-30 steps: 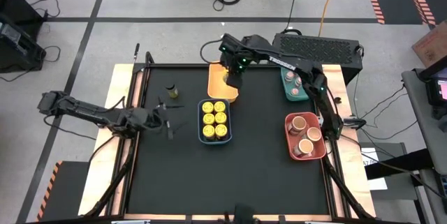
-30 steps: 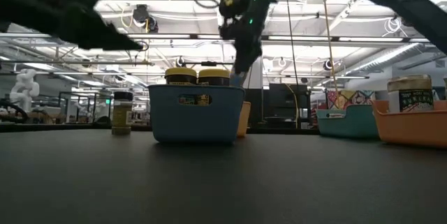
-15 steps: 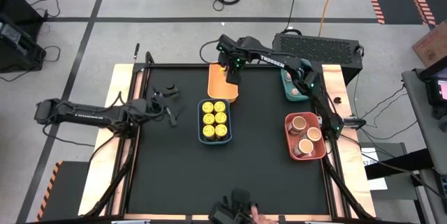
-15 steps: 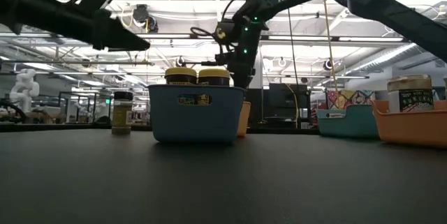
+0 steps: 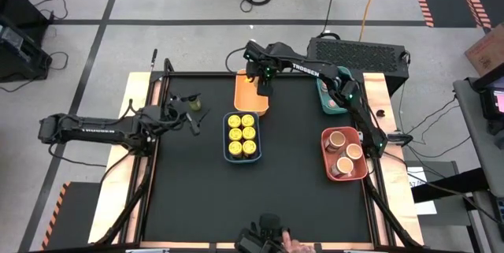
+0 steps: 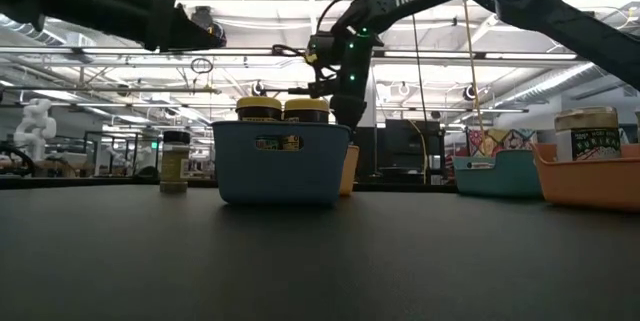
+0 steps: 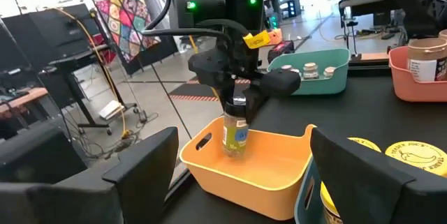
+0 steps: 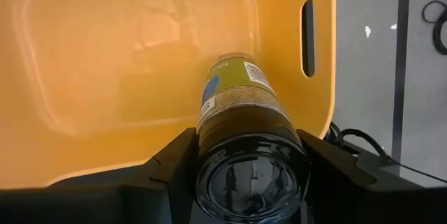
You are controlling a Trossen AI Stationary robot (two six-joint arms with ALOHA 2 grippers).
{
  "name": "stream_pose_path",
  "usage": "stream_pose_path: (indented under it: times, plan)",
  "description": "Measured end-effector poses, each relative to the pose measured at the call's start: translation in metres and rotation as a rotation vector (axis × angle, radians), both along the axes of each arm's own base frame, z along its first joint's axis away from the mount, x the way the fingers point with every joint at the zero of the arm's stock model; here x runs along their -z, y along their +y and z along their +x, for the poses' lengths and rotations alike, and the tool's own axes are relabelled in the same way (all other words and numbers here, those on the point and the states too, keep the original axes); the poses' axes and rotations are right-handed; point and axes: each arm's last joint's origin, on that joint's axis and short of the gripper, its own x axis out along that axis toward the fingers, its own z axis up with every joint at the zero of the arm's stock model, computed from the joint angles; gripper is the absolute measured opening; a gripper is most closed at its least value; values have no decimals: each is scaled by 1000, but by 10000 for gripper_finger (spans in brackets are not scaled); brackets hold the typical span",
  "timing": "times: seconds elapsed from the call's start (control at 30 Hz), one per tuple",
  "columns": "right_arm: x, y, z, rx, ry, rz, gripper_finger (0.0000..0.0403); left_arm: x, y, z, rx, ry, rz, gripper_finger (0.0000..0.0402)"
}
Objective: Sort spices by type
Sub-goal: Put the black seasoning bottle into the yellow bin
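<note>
Since the earlier frame, the left gripper (image 5: 191, 109) has swung from the middle of the bench's left half toward the far left edge, and the right gripper (image 5: 263, 82) has lowered over the yellow tray (image 5: 250, 99) at the far edge. Left gripper: released, fingers apart and holding nothing, poised beside a lone dark-lidded jar (image 6: 174, 161) that stands upright on the bench near the far left corner. Right gripper: grasping a dark-lidded spice jar (image 7: 235, 132), held upright with its base down inside the yellow tray; the right wrist view shows that jar (image 8: 241, 123) between the two fingers against the tray's floor. Whether its base touches the floor cannot be told. Blue tray (image 5: 241, 156), at the bench's centre just nearside of the yellow tray: six yellow-lidded jars (image 5: 242, 128) in two rows. Green tray (image 5: 325, 103), at the far right edge: small pinkish-lidded jars (image 7: 305, 73). Red tray (image 5: 328, 168), along the right edge: three wider peach-topped tubs (image 5: 346, 152).
</note>
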Motion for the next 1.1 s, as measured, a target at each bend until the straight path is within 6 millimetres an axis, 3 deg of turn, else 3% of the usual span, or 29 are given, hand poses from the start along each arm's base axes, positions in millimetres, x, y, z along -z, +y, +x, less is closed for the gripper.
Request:
stream_pose_path:
  times: [0.4, 0.77, 1.1]
  plan:
    - [1, 3, -3, -23, 39, 17, 199, -4, 1, 0, 1, 17, 43, 329]
    - [1, 3, -2, -18, 33, 15, 257, -4, 1, 0, 2, 16, 42, 329]
    - [-4, 2, 0, -40, 16, -27, 281, -4, 1, 0, 4, 17, 43, 329]
